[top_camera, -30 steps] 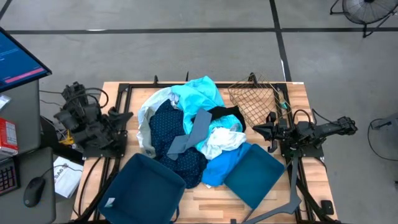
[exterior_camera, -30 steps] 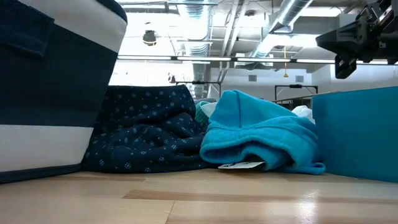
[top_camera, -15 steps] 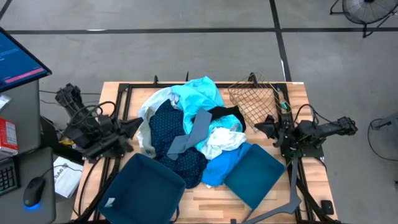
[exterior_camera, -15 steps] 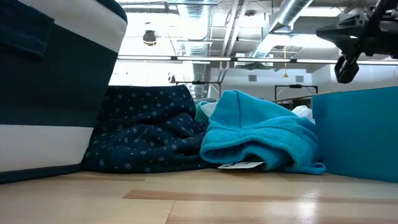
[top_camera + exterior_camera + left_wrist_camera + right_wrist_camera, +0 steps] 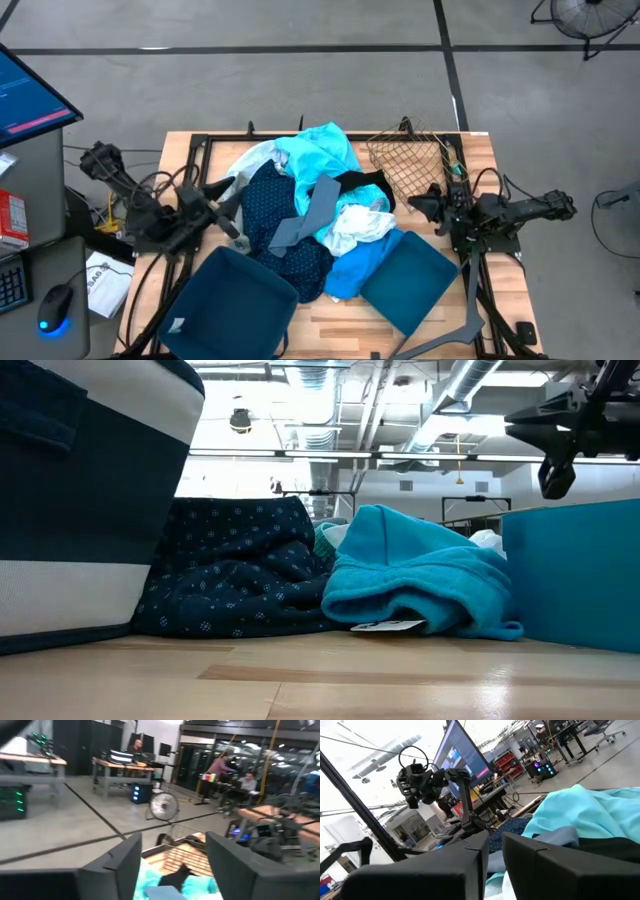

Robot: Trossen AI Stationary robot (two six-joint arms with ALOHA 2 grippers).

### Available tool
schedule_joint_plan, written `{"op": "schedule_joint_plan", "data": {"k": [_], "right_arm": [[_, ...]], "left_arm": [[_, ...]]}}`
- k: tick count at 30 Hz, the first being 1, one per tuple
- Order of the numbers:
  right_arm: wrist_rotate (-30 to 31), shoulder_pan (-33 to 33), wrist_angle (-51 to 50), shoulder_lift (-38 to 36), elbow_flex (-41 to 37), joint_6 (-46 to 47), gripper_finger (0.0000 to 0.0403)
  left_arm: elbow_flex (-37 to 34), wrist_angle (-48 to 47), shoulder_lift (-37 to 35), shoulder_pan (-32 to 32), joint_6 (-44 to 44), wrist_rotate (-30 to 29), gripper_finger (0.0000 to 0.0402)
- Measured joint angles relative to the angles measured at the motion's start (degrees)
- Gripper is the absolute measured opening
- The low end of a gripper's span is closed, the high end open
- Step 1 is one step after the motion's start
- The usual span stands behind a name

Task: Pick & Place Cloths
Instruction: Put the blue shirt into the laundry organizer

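You haven't moved any cloths yet; beside the pile, left gripper is apart, right gripper nearly together.

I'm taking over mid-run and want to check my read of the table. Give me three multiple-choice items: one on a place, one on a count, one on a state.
1. Where is the wire basket?
A. far right corner of the table
B. near left corner
C. on the floor

2. How many dark-teal bins are on the table?
A. one
B. two
C. four

3. What is the left hand holding?
A. the navy dotted cloth
B. a bin
C. nothing

Answers:
1 A, it lies beside the cloths, ahead of the right hand.
2 B, one bin near left, another bin near right.
3 C, its fingers are spread and empty.
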Motion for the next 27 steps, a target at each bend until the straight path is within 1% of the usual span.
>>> {"op": "schedule_joint_plan", "data": {"k": [2,5,6,7,8,10,13,14,16,18,20,23,27], "right_arm": [[0.00,0.02,-0.82,0.00,0.00,0.00,0.0060],[0.00,0.02,-0.97,0.00,0.00,0.00,0.0061],[0.00,0.02,-1.07,0.00,0.00,0.02,0.0061],[0.00,0.02,-1.17,0.00,0.00,0.02,0.0061],[0.00,0.02,-1.18,0.02,0.00,0.02,0.0061],[0.00,0.02,-1.19,0.00,0.00,0.15,0.0061],[-0.02,0.02,-1.19,0.00,0.00,0.30,0.0061],[-0.02,0.02,-1.19,0.00,0.00,0.32,0.0061],[-0.02,0.02,-1.19,0.00,0.00,0.32,0.0061],[-0.02,0.02,-1.24,0.00,0.00,0.38,0.0061],[-0.02,0.02,-1.49,0.02,0.00,0.47,0.0061],[-0.02,0.02,-1.88,0.00,0.00,0.50,0.0061],[-0.04,0.26,-2.08,0.02,0.00,0.50,0.0061]], "left_arm": [[0.00,-0.14,1.62,1.61,0.02,0.00,0.0233],[0.00,-0.16,4.10,3.69,0.69,0.25,0.0247],[0.00,-0.19,4.87,4.10,0.81,1.68,0.0248],[0.00,-0.20,5.52,4.33,0.84,5.01,0.0247],[-0.01,-0.23,5.93,4.56,0.59,9.42,0.0245],[-0.02,-0.29,5.96,5.51,-2.51,20.41,0.0234],[-0.02,-0.24,4.59,9.15,-11.78,40.78,0.0213],[0.15,-0.45,4.13,10.74,-15.67,46.49,0.0206],[1.67,-2.13,3.89,14.37,-22.83,55.79,0.0197],[3.79,-6.96,3.95,17.50,-27.57,62.44,0.0194],[6.96,-13.77,4.95,20.39,-28.98,66.26,0.0196],[11.59,-28.97,5.78,24.30,-29.02,68.70,0.0205],[15.33,-50.36,5.69,29.58,-29.31,67.97,0.0221]]}}
